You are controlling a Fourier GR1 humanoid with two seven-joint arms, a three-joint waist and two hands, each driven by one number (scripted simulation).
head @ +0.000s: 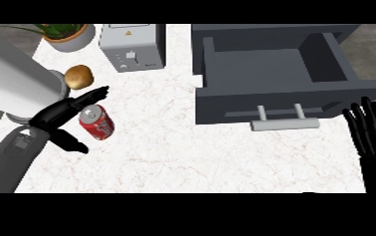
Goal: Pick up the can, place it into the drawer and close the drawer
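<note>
Red cylindrical soda can stands upright on the white marbled worktop, towards the left. The robot's black left hand sits spread around it, fingers stretched above the can and the thumb below, not closed on it. Whether they touch it I cannot tell. The dark grey drawer stands pulled open at the right. The black right hand rests at the right edge, fingers straight.

Bright, even light; faint shadows
</note>
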